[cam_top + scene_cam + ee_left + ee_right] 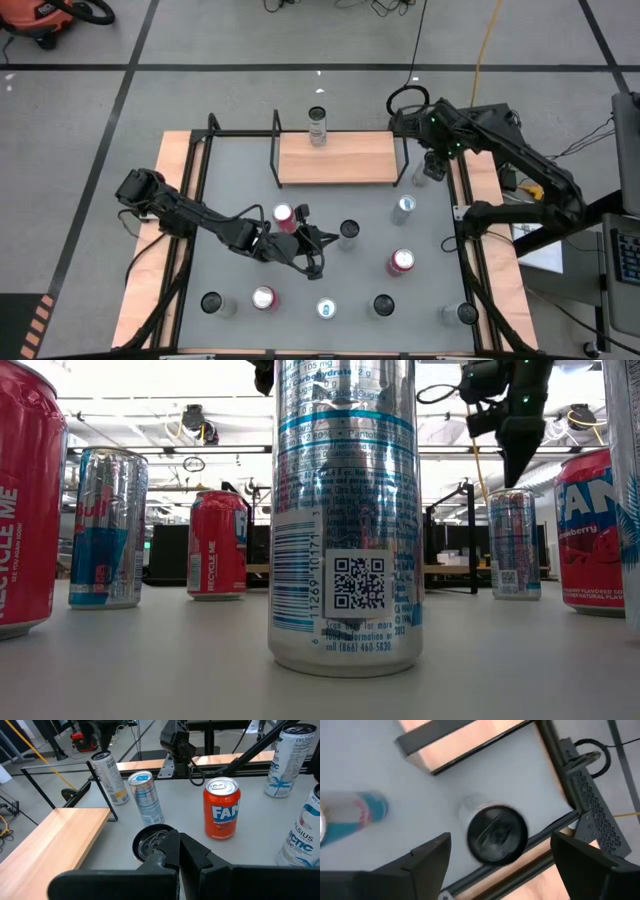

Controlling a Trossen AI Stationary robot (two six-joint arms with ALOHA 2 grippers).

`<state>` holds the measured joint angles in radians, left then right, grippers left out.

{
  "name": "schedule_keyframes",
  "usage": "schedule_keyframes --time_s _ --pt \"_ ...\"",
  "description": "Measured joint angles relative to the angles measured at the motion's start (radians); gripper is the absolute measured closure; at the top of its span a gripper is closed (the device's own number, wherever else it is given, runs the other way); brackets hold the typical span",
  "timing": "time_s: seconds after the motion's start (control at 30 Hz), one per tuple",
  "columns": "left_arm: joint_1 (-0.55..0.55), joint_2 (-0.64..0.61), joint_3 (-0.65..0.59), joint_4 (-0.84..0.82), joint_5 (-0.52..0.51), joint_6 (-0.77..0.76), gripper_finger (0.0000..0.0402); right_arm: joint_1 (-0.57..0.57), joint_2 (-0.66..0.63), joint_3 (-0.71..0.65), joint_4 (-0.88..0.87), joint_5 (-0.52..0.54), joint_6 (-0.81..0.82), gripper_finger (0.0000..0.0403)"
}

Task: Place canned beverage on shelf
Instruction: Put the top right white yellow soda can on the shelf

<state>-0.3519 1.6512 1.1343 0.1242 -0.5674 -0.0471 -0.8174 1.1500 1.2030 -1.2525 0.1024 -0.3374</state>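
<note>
The shelf (335,158) is a light-wood board with black rod frames, standing at the table's far middle. One silver can (318,127) stands upright on its far edge. A black-topped can (497,835) stands upright on the table beside the shelf's right end (425,172). My right gripper (500,870) hangs open above this can and points steeply down. Its two fingers stand wide on either side, clear of the can. My left gripper (316,250) is shut over the table's middle and holds nothing. A dark-topped can (154,840) stands just beyond its tips.
Several upright cans stand about the table: a red one (284,217), a silver-blue one (403,208), an orange-red one (221,809), and a row along the near edge (325,309). A black rail (555,750) runs along the table's right edge beside the black-topped can.
</note>
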Motion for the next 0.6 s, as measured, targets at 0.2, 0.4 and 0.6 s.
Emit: schedule_keyframes --time_s 0.2,0.4,0.6 --pt "0.0 0.0 0.0 -0.002 -0.009 0.001 0.0396 -0.038 0.053 0.0 -0.003 -0.001 0.007 0.0072" --pt "0.0 0.0 0.0 -0.002 -0.01 0.009 0.0396 -0.042 0.092 0.0 -0.001 -0.003 0.025 0.0067" --pt "0.0 0.0 0.0 -0.003 -0.01 0.008 0.0396 -0.042 0.129 0.0 -0.005 -0.002 0.041 0.0067"
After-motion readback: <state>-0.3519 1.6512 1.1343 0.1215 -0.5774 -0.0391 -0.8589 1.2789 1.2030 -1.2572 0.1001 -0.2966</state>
